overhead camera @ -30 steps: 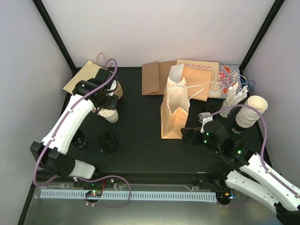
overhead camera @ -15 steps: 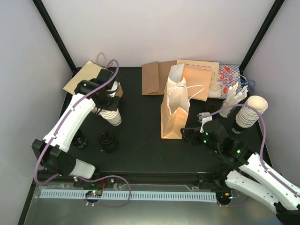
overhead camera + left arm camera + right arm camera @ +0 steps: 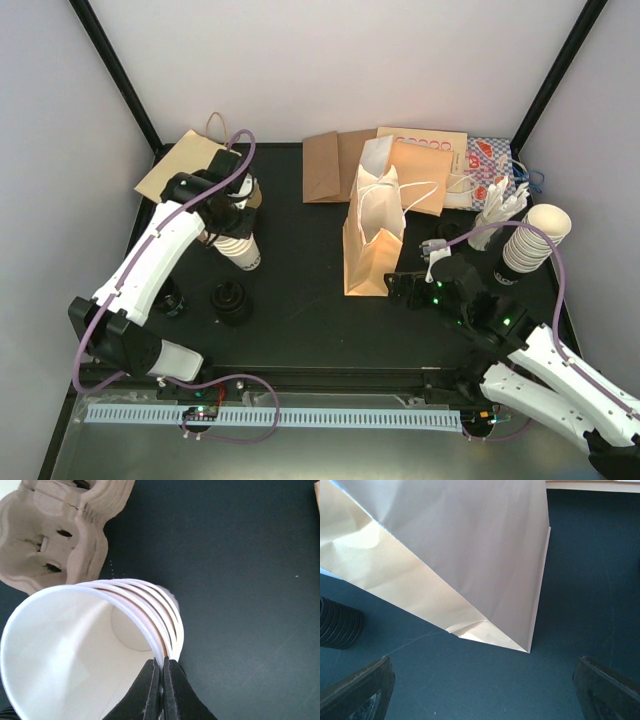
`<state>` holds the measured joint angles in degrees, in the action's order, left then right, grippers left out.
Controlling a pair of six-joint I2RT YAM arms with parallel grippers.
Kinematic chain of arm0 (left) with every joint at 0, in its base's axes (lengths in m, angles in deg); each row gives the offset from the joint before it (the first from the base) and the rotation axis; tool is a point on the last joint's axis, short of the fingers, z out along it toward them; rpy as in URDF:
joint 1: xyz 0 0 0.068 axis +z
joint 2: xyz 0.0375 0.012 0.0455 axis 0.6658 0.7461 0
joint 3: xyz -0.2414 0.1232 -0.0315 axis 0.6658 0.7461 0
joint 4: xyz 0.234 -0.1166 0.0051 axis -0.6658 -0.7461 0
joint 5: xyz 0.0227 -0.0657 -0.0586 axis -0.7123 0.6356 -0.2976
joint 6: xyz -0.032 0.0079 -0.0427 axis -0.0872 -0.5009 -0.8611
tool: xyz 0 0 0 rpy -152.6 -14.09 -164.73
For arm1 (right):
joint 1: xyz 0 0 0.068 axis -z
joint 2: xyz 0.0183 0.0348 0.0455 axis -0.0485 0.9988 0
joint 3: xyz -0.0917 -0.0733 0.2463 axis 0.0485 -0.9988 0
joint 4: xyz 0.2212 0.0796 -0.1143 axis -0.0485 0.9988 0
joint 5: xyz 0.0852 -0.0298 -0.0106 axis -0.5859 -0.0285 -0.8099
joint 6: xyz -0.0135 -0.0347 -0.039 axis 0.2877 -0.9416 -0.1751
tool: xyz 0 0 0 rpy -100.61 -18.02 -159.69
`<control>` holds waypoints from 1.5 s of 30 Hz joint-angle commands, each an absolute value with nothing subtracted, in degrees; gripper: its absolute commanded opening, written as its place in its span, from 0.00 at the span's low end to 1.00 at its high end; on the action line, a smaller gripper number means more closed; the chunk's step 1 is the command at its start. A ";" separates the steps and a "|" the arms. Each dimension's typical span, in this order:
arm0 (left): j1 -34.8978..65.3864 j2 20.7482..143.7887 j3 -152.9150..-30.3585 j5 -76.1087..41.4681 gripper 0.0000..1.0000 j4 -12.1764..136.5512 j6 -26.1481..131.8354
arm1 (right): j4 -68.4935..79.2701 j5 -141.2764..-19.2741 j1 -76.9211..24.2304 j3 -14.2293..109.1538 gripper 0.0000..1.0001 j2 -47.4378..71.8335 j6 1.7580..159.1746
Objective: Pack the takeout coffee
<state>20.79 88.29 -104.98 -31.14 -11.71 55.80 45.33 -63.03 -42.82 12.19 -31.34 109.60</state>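
Note:
No lidded takeout coffee shows in any view. My left gripper [image 3: 232, 224] [image 3: 161, 680] is shut on the rim of the top cup of a short stack of lidless cream cups [image 3: 241, 250] [image 3: 75, 650]. One finger is inside the cup and one outside. The stack leans over the black table next to the brown pulp carrier [image 3: 50, 535] [image 3: 250, 190]. My right gripper [image 3: 402, 286] [image 3: 482, 695] stands open and empty, well above the table. It is just in front of the bottom corner of the upright cream paper bag [image 3: 372, 240] [image 3: 470, 555].
Two piles of black lids [image 3: 229, 300] [image 3: 170, 297] [image 3: 337, 622] sit at the front left. A tall cup stack [image 3: 535, 240] and white cutlery [image 3: 500, 205] stand at the right. Flat paper bags [image 3: 330, 165] lie along the back, and another [image 3: 180, 160] lies at the back left.
My left gripper has carried the cup stack a little to the right and toward the front. The right arm has barely moved.

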 commanded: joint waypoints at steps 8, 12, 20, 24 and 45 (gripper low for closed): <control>18.72 87.95 -106.24 -33.71 0.01 -12.87 54.96 | 43.70 -63.32 -42.74 12.03 1.00 -31.58 109.53; 17.83 90.17 -107.73 -40.23 0.02 -16.01 53.19 | 43.80 -63.62 -42.66 12.17 1.00 -31.35 109.77; 16.28 90.42 -105.17 -36.87 0.01 -13.57 52.53 | 43.82 -63.29 -42.68 11.99 1.00 -31.68 109.77; 15.81 91.31 -106.07 -39.55 0.02 -14.89 51.79 | 44.07 -63.36 -42.72 12.08 1.00 -31.60 109.77; 14.15 91.62 -108.63 -44.63 0.02 -18.19 51.06 | 44.09 -63.11 -42.74 11.82 1.00 -31.80 109.84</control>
